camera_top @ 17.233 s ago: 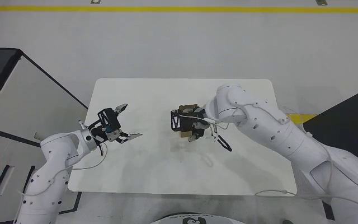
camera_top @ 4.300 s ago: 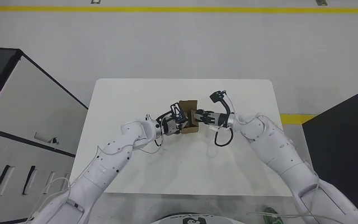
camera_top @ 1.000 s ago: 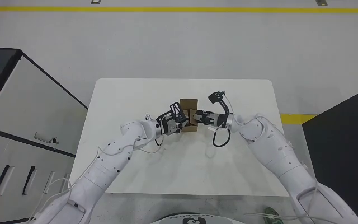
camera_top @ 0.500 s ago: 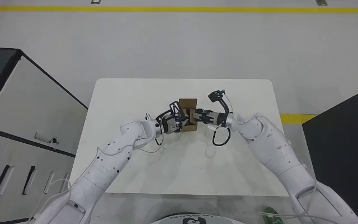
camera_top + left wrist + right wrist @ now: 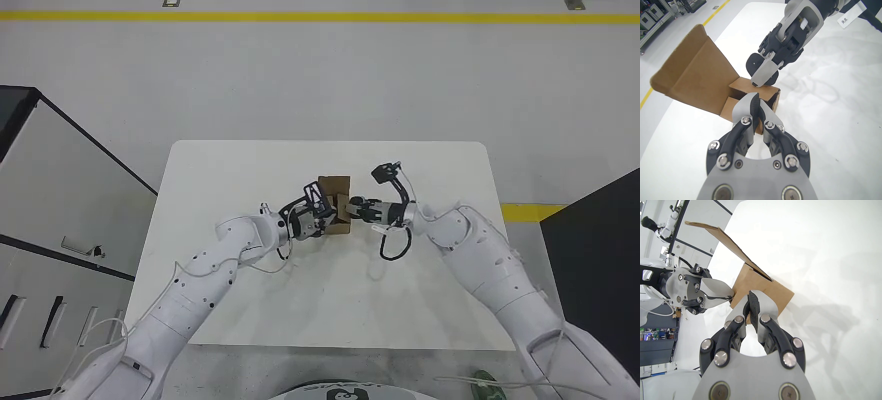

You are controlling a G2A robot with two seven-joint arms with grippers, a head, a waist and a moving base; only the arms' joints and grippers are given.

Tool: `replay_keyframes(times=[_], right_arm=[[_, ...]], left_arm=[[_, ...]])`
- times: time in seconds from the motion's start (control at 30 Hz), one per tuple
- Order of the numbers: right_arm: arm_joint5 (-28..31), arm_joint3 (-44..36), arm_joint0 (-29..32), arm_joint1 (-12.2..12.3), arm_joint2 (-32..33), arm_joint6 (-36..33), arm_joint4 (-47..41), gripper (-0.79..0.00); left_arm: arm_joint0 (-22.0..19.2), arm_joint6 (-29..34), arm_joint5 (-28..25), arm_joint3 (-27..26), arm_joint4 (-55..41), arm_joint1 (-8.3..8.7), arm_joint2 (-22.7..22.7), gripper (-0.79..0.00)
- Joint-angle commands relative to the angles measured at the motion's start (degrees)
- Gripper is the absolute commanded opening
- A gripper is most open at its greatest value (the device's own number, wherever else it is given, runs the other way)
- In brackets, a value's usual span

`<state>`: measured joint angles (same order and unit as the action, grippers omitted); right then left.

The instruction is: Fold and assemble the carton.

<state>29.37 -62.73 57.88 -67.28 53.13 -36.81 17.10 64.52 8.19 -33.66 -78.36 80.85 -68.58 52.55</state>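
Since the earliest frame the left arm is no longer standing off over the table's (image 5: 240, 170) left part; it is now sitting at the carton (image 5: 334, 188), opposite the right arm. Over the last second I am seeing no more than a slight shift of the raised flap (image 5: 693, 72).

I am finding the carton standing near the table's middle, a little toward the far edge, with its box part resting on the surface. The large flap is standing open, tilting up and away from the box.

The left claw (image 5: 755, 98) is shut and pressing on the box's near folded-in panel; a strip of card is showing between its fingers. From the right wrist camera I am seeing its tips (image 5: 730, 297) meeting the carton's edge (image 5: 757, 283).

The right claw (image 5: 751, 296) is likewise shut and pressing on the opposite panel, with card showing between its pads. From the left wrist camera I am seeing its tip (image 5: 761, 81) touching the top of a folded-in panel.

Overhead, both claws (image 5: 322, 213) (image 5: 347, 210) are flanking the box, left and right.
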Motion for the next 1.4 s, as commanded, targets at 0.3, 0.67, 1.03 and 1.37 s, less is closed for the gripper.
replay_keyframes(times=[0.3, 0.67, 1.03, 1.37], right_arm=[[11.4, 1.4, 2.2, 1.7, 6.5, -6.1, -15.3, 0.000], [11.0, 1.2, 2.8, 1.7, 7.4, -6.0, -21.4, 0.000], [8.9, 2.4, 1.1, 1.4, 7.3, -9.1, -27.4, 0.000], [5.4, 6.2, -4.5, -0.1, 5.1, -14.1, -35.6, 0.000]], left_arm=[[2.8, -2.1, -0.4, -6.3, 1.7, 1.17, 3.5, 0.000], [3.8, -3.6, -1.1, -6.7, 1.6, 1.33, 3.6, 0.000], [4.8, -4.5, -1.1, -7.3, 3.3, 1.69, 4.3, 0.000], [8.3, -5.1, -0.9, -7.8, 2.4, 2.29, 5.8, 0.000]])
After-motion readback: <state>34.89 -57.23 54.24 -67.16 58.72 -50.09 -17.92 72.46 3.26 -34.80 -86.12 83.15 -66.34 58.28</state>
